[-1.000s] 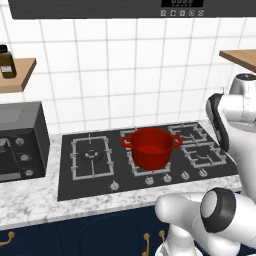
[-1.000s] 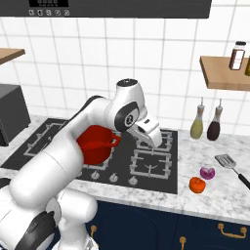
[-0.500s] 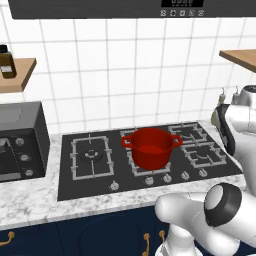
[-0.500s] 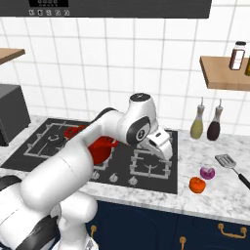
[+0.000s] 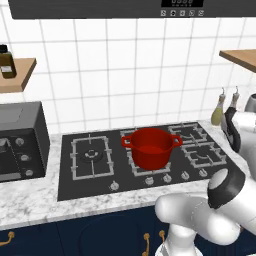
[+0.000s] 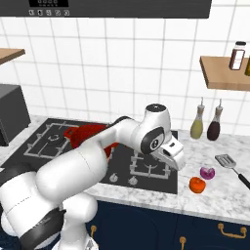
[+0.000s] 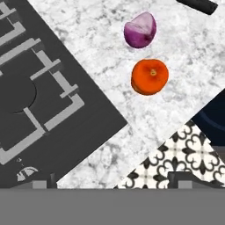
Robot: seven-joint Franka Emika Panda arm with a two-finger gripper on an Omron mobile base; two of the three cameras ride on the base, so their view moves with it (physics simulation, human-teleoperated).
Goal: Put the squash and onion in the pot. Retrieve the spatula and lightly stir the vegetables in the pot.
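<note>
The kitchen has white wall tiles, a speckled grey-white marble counter (image 6: pixel 215 195) and a black stove (image 5: pixel 145 160), with the red pot (image 5: pixel 150 147) standing on a middle burner. The orange squash (image 6: pixel 197 184) and purple onion (image 6: pixel 207 173) sit close together on the counter right of the stove, and the grey spatula (image 6: pixel 233 167) lies just past them, its flat head toward the wall and its long handle running toward the counter's front edge. The gripper (image 6: pixel 177 157) hangs over the stove's right edge with its fingers spread wide, holding nothing.

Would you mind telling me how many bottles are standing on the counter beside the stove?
2. A yellow-green bottle and a dark purple bottle stand side by side against the tiled wall, right of the stove. More could be hidden beyond the frame.
</note>
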